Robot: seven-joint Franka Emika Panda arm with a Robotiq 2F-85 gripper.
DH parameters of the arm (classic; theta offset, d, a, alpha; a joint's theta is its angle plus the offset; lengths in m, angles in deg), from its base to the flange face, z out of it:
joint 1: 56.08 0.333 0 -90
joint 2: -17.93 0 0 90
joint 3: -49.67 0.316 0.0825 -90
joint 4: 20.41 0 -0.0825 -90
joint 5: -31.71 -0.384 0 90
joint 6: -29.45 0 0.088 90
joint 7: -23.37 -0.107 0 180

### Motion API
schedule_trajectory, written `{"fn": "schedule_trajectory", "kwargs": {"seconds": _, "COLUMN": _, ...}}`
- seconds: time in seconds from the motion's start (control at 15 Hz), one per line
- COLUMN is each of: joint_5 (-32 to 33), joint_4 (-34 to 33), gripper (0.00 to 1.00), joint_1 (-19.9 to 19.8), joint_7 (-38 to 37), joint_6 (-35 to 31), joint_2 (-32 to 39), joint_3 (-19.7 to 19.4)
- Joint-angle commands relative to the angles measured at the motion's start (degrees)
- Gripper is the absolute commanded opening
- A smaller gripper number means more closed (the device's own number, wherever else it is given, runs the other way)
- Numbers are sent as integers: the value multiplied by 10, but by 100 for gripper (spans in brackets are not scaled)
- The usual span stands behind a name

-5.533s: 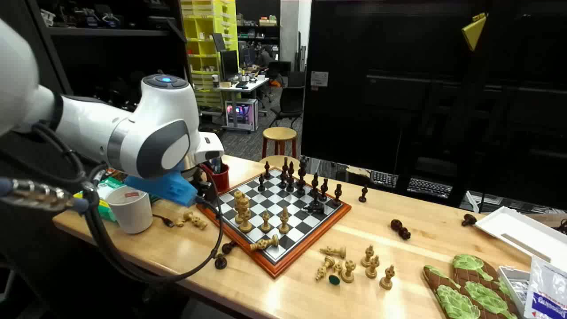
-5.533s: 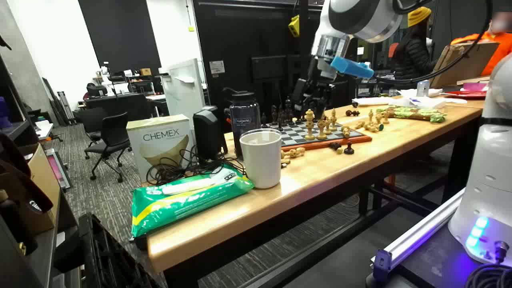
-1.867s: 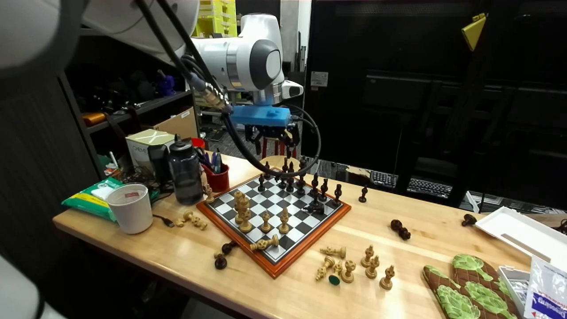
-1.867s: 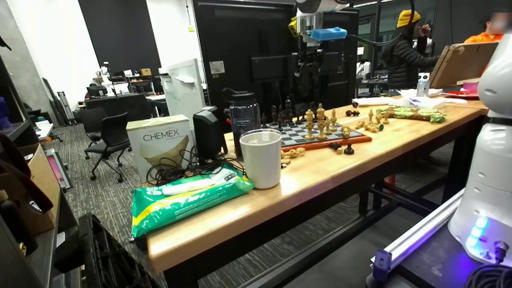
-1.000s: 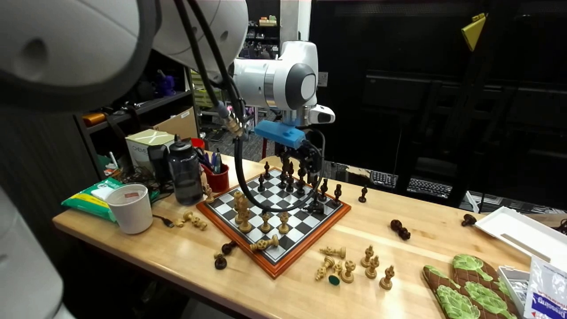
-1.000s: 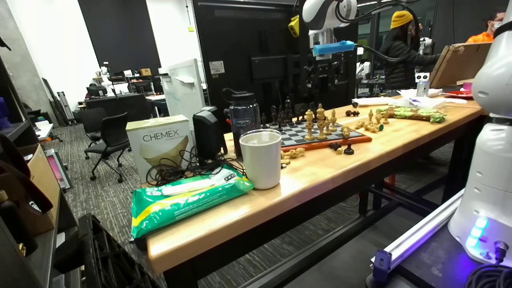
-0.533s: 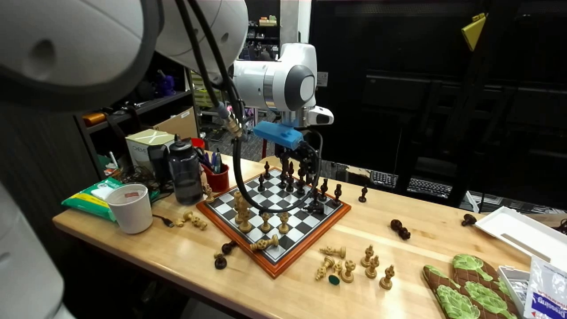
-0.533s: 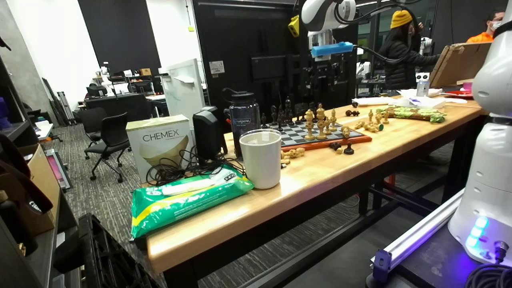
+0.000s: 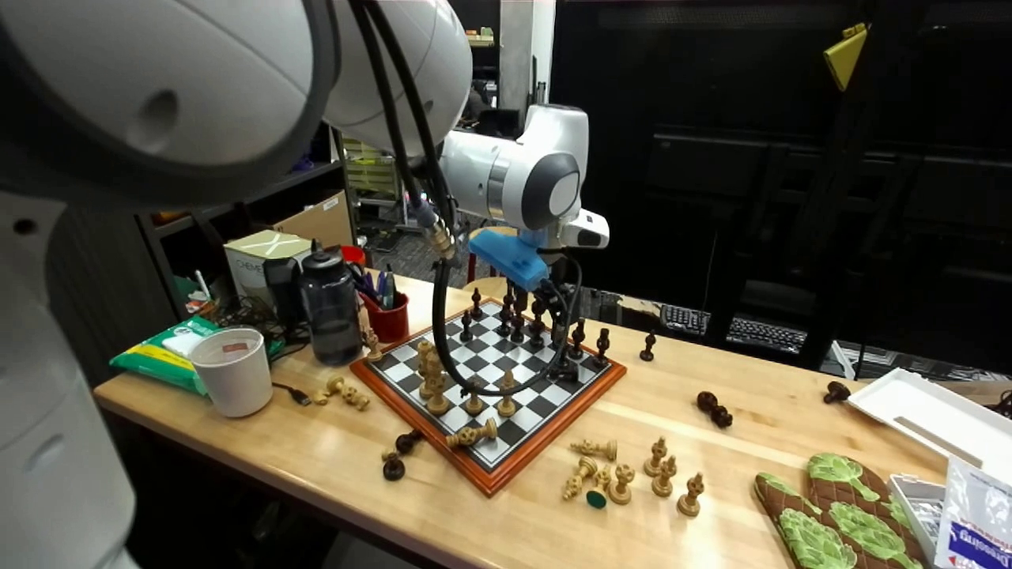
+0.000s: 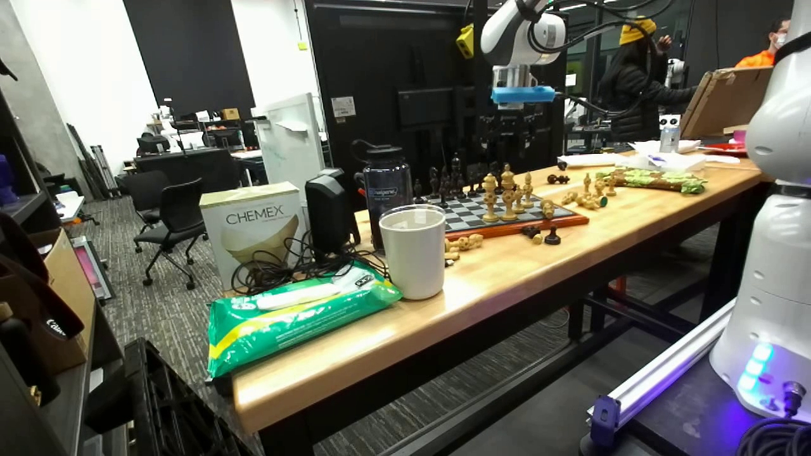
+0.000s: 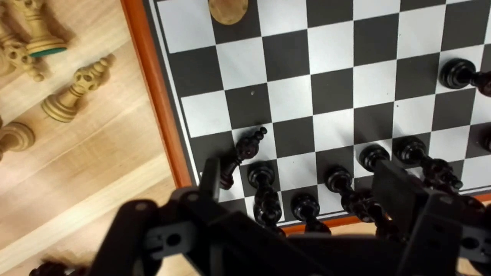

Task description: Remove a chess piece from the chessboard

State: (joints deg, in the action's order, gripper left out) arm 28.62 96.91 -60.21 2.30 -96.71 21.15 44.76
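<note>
The chessboard point(image 9: 553, 425) lies on the table, its red-brown frame also showing in the wrist view point(image 11: 160, 103). Several dark pieces stand along its far side. A dark piece point(image 11: 247, 147) lies tipped over among them, partly behind my left finger. Light pieces point(image 9: 506, 395) stand on the near part, and one light piece point(image 9: 473, 435) lies across the edge. My gripper point(image 11: 301, 178) is open and empty above the dark pieces. A dark piece point(image 11: 305, 207) and others show between its fingers. In an exterior view the gripper point(image 10: 507, 136) hangs above the board's top.
Loose light pieces point(image 9: 621, 484) and dark pieces point(image 9: 715, 409) lie on the table around the board. A white cup point(image 9: 233, 373), a dark bottle point(image 9: 330, 308) and a red pen cup point(image 9: 389, 318) stand to one side. Oven mitts point(image 9: 838, 514) and a white tray point(image 9: 941, 419) lie opposite.
My gripper has moved from the board's left side over to the dark pieces, first high up, then lower. In the last half second it has come down and slightly rightward. The pieces look unmoved.
</note>
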Motion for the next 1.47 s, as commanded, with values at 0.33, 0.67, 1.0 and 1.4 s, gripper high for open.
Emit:
{"fn": "schedule_trajectory", "kwargs": {"seconds": 0.33, "joint_5": 15, "joint_4": 51, "gripper": 100, "joint_1": 6, "joint_7": -162, "joint_6": -88, "joint_2": 11, "joint_3": -11}}
{"fn": "schedule_trajectory", "kwargs": {"seconds": 0.67, "joint_5": 77, "joint_4": 84, "gripper": 100, "joint_1": 12, "joint_7": -263, "joint_6": -141, "joint_2": 13, "joint_3": -13}}
{"fn": "schedule_trajectory", "kwargs": {"seconds": 1.0, "joint_5": 146, "joint_4": 112, "gripper": 100, "joint_1": 18, "joint_7": -329, "joint_6": -188, "joint_2": 16, "joint_3": -13}}
{"fn": "schedule_trajectory", "kwargs": {"seconds": 1.4, "joint_5": 249, "joint_4": 127, "gripper": 100, "joint_1": 27, "joint_7": -395, "joint_6": -227, "joint_2": 22, "joint_3": -17}}
